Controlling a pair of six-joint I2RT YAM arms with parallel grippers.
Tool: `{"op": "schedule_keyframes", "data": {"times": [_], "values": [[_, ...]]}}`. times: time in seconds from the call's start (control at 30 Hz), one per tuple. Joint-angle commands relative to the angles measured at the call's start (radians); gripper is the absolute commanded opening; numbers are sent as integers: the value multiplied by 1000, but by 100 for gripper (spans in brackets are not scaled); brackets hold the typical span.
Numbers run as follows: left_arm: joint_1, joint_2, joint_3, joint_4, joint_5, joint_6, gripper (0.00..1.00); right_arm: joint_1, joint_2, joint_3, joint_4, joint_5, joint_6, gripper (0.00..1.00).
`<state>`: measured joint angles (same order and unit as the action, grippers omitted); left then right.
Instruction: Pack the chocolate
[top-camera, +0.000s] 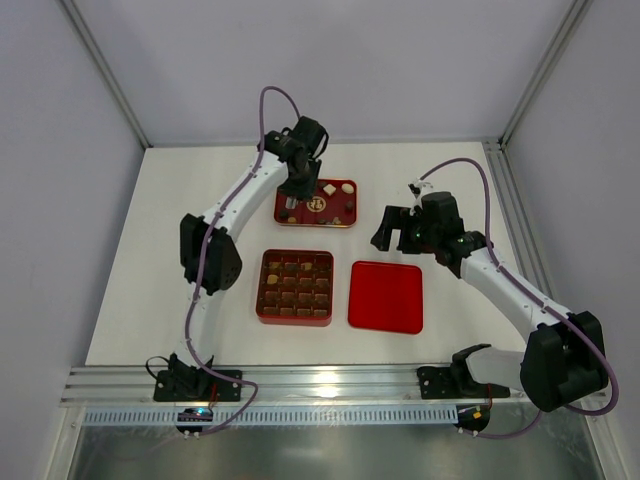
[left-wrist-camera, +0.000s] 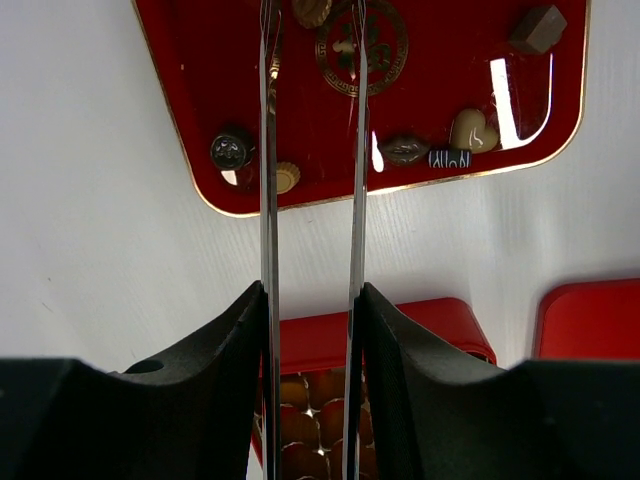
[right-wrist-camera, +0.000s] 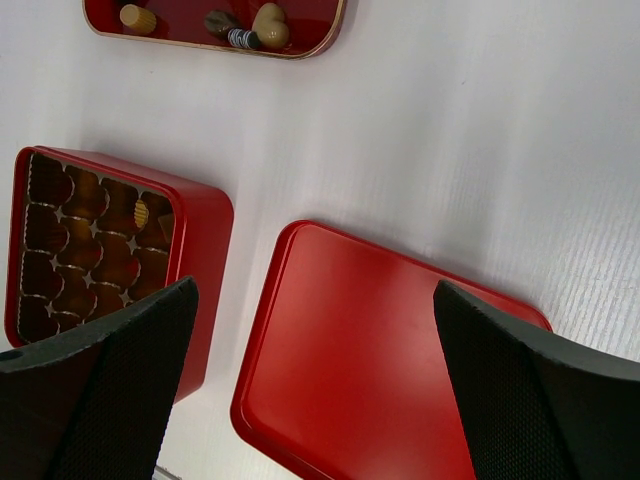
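Observation:
The chocolate lies loose on a flat red tray (top-camera: 300, 215) at the back: a tan heart (left-wrist-camera: 472, 130), a striped roll (left-wrist-camera: 449, 158), a dark oval (left-wrist-camera: 404, 150), a round foil piece (left-wrist-camera: 231, 150) and a dark block (left-wrist-camera: 537, 28). My left gripper (left-wrist-camera: 312, 290) (top-camera: 292, 188) hangs over that tray, shut on metal tweezers (left-wrist-camera: 268, 200). The blades stand apart, one on each side of a tan piece (left-wrist-camera: 312, 10), not touching it. My right gripper (right-wrist-camera: 315, 290) (top-camera: 393, 228) is open above the red lid (right-wrist-camera: 390, 370), holding nothing.
The square red box (top-camera: 262, 290) with brown compartments sits mid-table, left of the flat lid (top-camera: 386, 296). A ridged tan piece (right-wrist-camera: 141, 212) rests in one compartment. The tray shows a gold emblem (left-wrist-camera: 375, 65). White walls close in the table on three sides.

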<state>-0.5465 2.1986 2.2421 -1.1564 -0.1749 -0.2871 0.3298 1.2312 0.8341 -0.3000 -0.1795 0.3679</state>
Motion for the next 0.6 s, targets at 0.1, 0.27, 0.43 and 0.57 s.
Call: {"op": "schedule_keyframes", "data": {"times": [0.1, 0.27, 0.43, 0.57], "values": [[8, 26, 20, 43, 15, 22, 41, -9, 5, 16, 35, -9, -14, 100], [19, 49, 20, 58, 21, 14, 41, -12, 4, 16, 35, -11, -14, 100], [19, 55, 17, 63, 37, 11, 40, -11, 2, 14, 38, -11, -14, 100], [19, 50, 16, 58, 43, 6, 38, -12, 7, 14, 38, -12, -12, 100]]}}
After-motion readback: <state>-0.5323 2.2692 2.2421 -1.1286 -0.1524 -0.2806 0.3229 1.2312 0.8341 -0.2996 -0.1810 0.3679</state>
